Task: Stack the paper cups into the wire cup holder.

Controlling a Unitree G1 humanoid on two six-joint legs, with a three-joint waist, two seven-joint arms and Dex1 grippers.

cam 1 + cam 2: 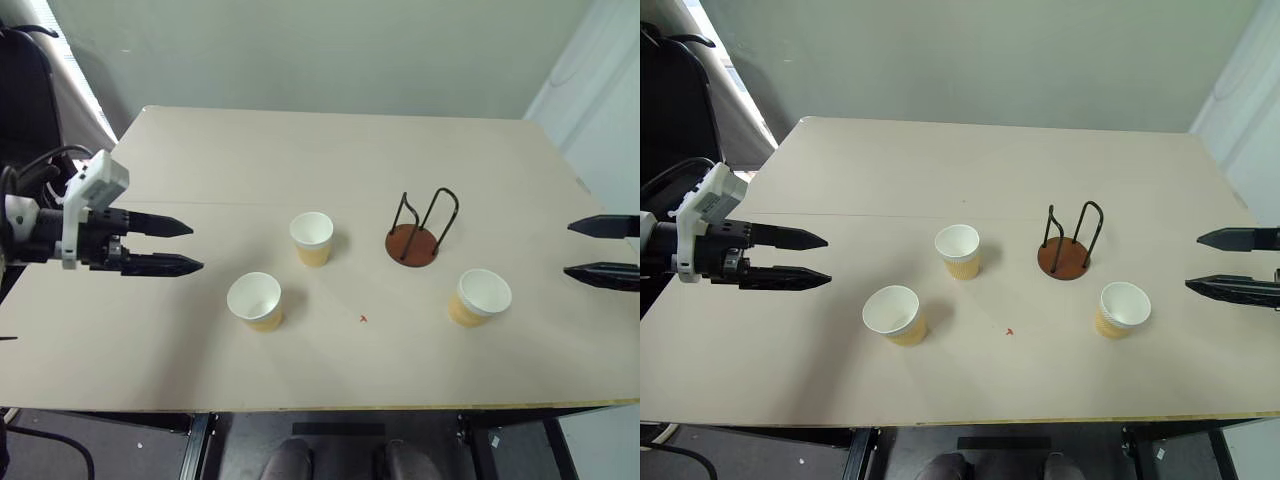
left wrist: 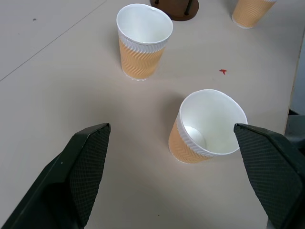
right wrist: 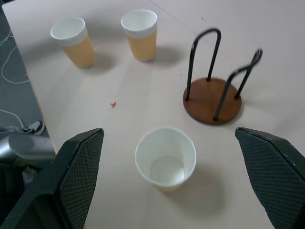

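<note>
Three tan paper cups stand upright on the beige table (image 1: 330, 150): one front left (image 1: 255, 300), one in the middle (image 1: 312, 238), one front right (image 1: 478, 297). The wire cup holder (image 1: 420, 228), a brown disc with black wire loops, stands empty between the middle and right cups. My left gripper (image 1: 188, 247) hovers open at the table's left side, pointing toward the left cup (image 2: 206, 128). At the right edge my right gripper (image 1: 575, 250) is open too, aimed at the right cup (image 3: 166, 159) and the holder (image 3: 213, 95). Nothing is held.
A small red mark (image 1: 363, 319) lies on the table between the front cups. A dark chair (image 1: 25, 90) stands off the table's far left corner. The table's front edge runs close below the cups.
</note>
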